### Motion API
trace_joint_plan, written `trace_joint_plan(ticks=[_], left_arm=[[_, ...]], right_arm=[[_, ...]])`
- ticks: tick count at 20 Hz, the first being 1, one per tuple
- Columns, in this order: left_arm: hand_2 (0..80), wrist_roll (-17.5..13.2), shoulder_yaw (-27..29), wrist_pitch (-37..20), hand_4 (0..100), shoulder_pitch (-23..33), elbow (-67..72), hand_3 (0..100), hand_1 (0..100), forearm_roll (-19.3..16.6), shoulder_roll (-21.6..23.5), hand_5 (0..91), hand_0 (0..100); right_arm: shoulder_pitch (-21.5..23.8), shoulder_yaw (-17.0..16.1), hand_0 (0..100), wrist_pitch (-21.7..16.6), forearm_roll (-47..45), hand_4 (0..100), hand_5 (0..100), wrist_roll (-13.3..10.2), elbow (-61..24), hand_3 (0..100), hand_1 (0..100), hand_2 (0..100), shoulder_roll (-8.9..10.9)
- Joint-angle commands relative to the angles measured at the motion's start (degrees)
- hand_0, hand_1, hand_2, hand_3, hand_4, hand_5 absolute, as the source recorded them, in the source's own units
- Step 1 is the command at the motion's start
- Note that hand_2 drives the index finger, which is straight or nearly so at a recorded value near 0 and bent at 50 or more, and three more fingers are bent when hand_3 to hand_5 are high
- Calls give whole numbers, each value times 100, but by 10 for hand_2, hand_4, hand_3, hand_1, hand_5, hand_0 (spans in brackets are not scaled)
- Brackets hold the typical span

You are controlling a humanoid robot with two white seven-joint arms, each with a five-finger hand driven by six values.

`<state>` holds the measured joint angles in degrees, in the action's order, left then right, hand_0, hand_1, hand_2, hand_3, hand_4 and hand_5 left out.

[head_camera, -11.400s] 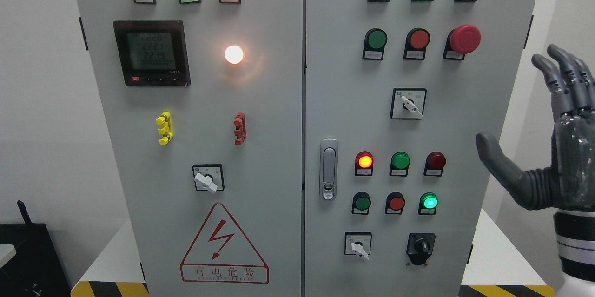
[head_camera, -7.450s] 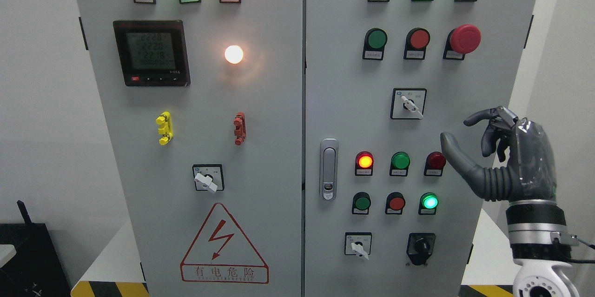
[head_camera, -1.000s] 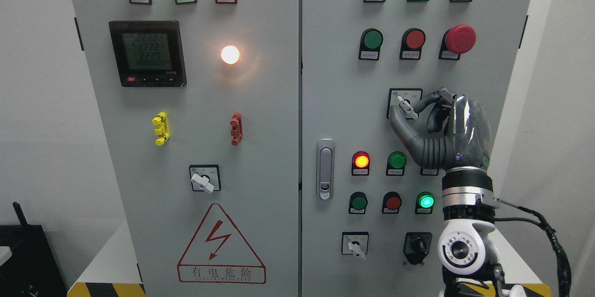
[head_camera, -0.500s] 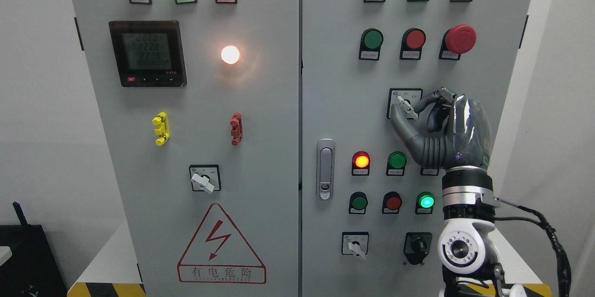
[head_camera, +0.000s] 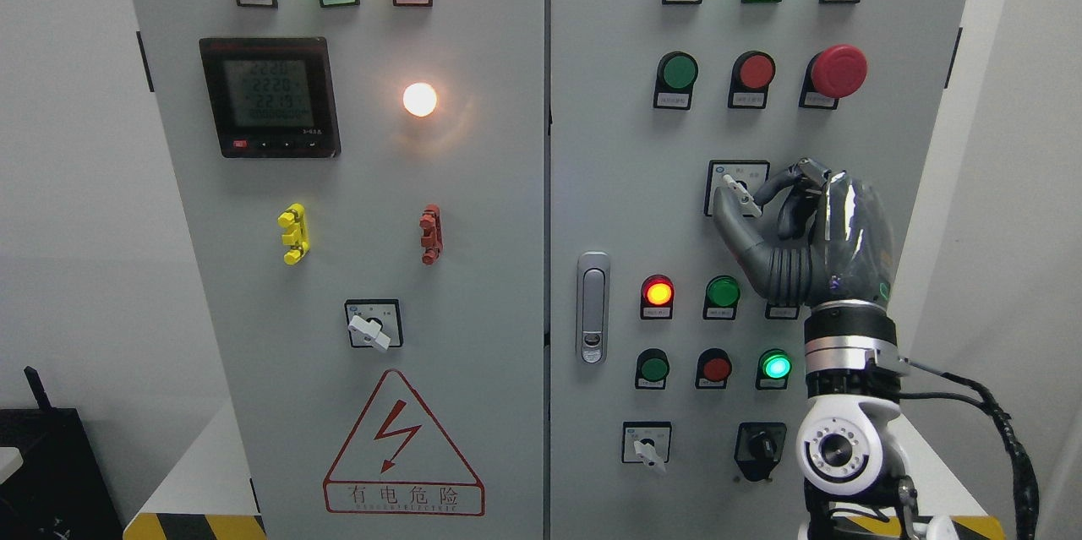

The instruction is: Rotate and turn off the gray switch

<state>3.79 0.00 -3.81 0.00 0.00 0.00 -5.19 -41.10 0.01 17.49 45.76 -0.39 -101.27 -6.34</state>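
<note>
White walls frame a tall gray control cabinet with 2 doors, its controls mounted upright on the door faces so each can be reached from the front. On the left door sit a digital meter, 3 lit lamps in the top row, 1 glowing white lamp, 2 small handles, yellow and red, 1 rotary selector and a red triangular warning sign. On the right door, beside the door latch, are 4 rows of round lamps and buttons, 1 large red mushroom stop button, a black knob and 2 more selectors. Of these 2, the upper one is the gray switch, in the middle of the right door below the mushroom button; its pale lever slants toward the lower right. The right hand rises from the lower right with its thumb under the lever and a curled forefinger above, pinching it, probably so that a wrist roll will turn it. No left hand shows.
</note>
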Motion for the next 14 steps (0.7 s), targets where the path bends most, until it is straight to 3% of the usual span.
trace_joint_plan(ticks=[1,14], left_arm=[[0,-1,44,3,0,-53,-149,0,389,114,0,0,120],[0,-1,44,3,0,-53,-149,0,389,114,0,0,120]], right_arm=[[-12,-176,254,9,3,981,1000,21,2,990,522,648,2],[-29,-176,358,9,-6,988,1000,21,2,1000,503,666,-7]])
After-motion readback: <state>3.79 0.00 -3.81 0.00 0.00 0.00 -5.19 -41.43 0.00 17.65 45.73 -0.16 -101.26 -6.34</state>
